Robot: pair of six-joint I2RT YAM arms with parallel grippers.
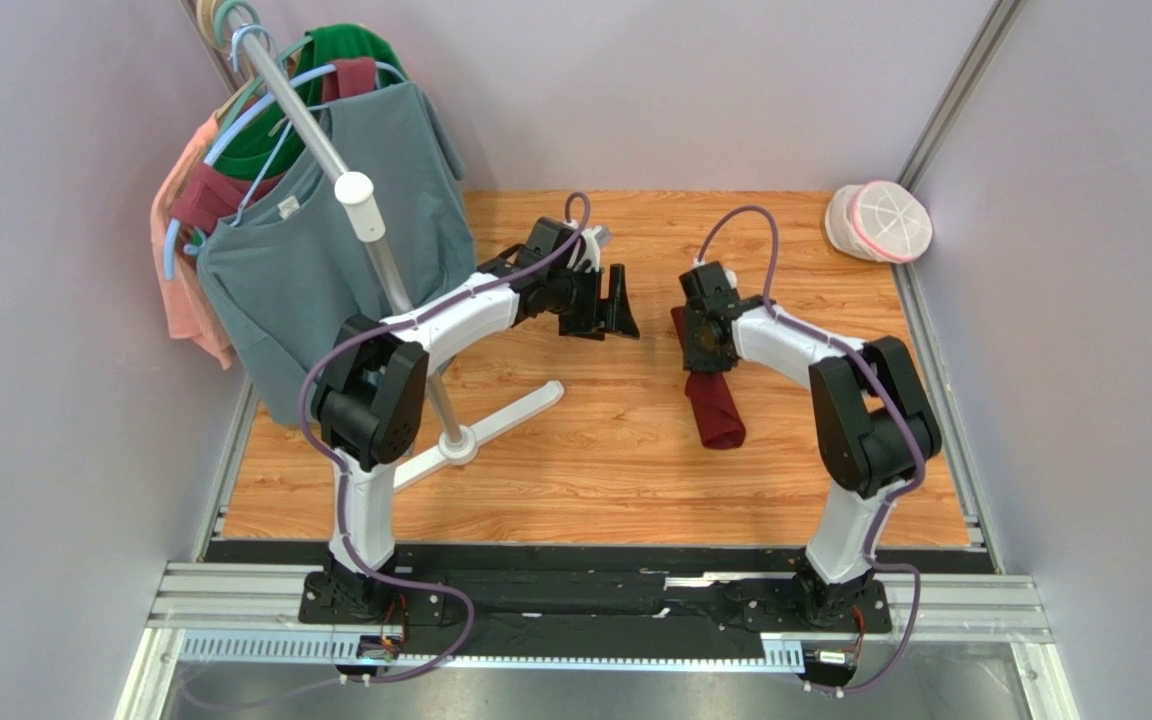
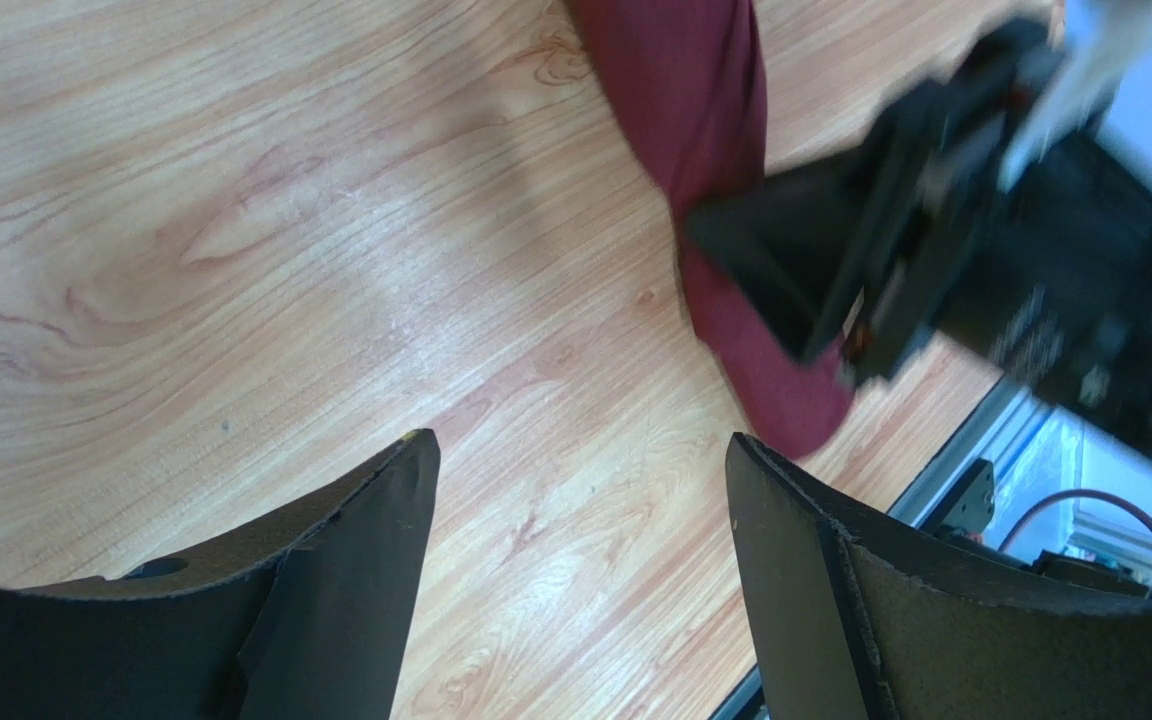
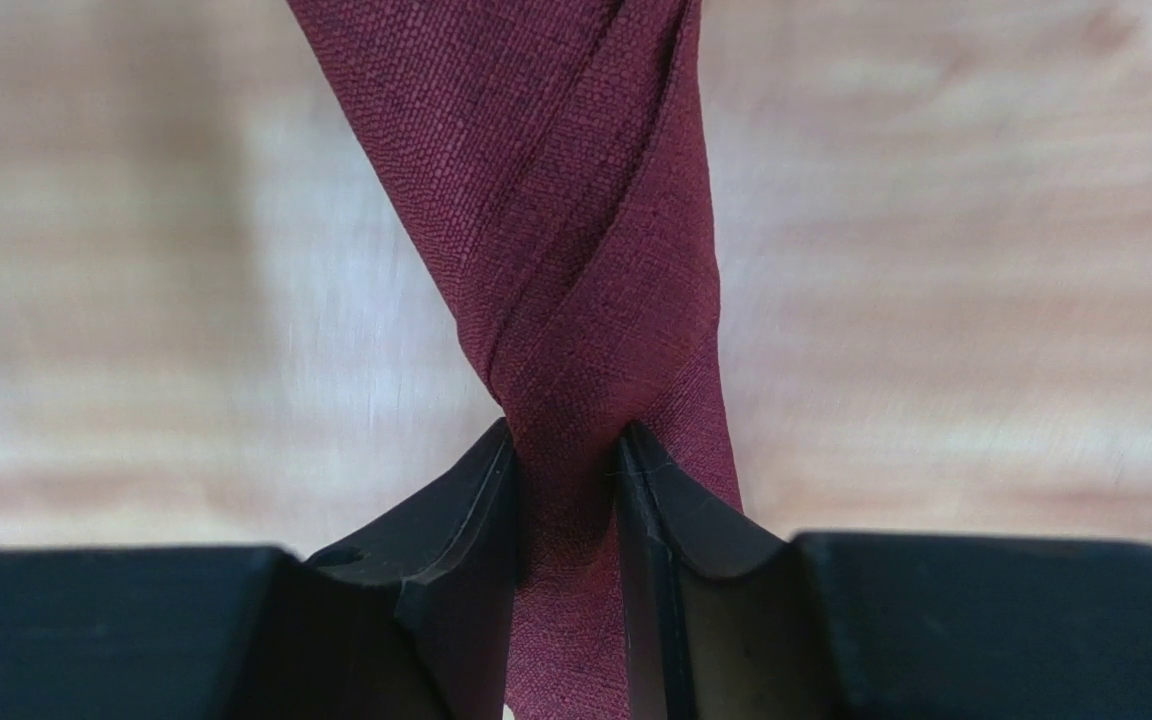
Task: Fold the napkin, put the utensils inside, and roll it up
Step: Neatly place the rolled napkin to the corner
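Note:
The dark red napkin (image 1: 717, 408) is rolled into a narrow bundle on the wooden table, right of centre. My right gripper (image 1: 705, 339) is shut on its middle; in the right wrist view the fingers pinch the twisted cloth (image 3: 582, 270) at the gripper (image 3: 567, 450). The roll also shows in the left wrist view (image 2: 702, 105), with the right gripper on it. My left gripper (image 1: 615, 305) is open and empty above bare wood, left of the roll; its fingers (image 2: 372, 525) stand wide apart. The fork is hidden.
A white T-shaped rack base (image 1: 477, 428) with a pole (image 1: 319, 143) holds hanging shirts, grey (image 1: 312, 255), maroon and pink, at the left. A white and pink round container (image 1: 883, 222) sits at the far right corner. Grey walls enclose the table.

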